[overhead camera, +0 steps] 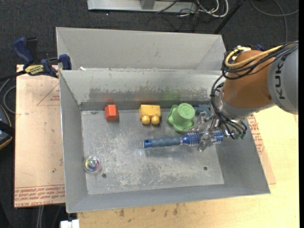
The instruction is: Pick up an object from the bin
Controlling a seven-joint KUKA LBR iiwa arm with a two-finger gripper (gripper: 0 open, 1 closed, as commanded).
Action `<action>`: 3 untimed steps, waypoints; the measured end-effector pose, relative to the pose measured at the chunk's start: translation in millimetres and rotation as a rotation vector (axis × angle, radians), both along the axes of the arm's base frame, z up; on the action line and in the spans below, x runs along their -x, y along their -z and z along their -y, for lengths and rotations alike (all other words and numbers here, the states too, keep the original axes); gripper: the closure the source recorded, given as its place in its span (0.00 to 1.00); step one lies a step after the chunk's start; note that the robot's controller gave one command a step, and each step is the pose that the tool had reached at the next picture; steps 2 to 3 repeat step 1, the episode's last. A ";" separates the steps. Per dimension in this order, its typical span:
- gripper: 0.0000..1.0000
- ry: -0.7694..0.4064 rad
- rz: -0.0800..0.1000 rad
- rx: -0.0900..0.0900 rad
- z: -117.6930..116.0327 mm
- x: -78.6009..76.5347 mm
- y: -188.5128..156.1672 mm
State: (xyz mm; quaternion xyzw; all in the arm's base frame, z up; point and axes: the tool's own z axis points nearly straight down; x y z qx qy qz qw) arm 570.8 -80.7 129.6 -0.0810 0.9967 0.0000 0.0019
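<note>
The blue brush (164, 142) lies on the floor of the bin (142, 177), right of centre and about midway between the back wall and the front wall. My gripper (205, 139) is down at its right-hand end, right over the wound, bristly head, and the metal of the tool overlaps that head so closely that I cannot separate the two. From this feed I cannot tell whether the gripper is open, closed, or already clamped on the brush.

The brush's long axis runs almost straight left to right across the view, rising a little toward the right. The plain handle end points left into open floor. The bristled end points right, under the gripper and toward the bin's sloping right wall.

A green cup (181, 116) sits just behind the brush, near the joint between handle and head, close beside the gripper on its left. It is the nearest thing to the tool and it crowds that back side. Further left along the back wall is a yellow block (150, 114) with two round knobs on its front, and then a small red cube (111, 112), both well apart from the brush. A clear, shimmering ball (91, 164) rests alone in the front left corner. The arm (247, 82), under its orange cover with cables, reaches in over the right rim.
</note>
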 end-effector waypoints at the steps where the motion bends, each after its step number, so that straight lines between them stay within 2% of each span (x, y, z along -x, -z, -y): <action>1: 1.00 0.000 0.004 0.001 -0.7 -1.6 -52.1; 3: 1.00 0.000 0.004 0.001 -0.7 -1.6 -52.1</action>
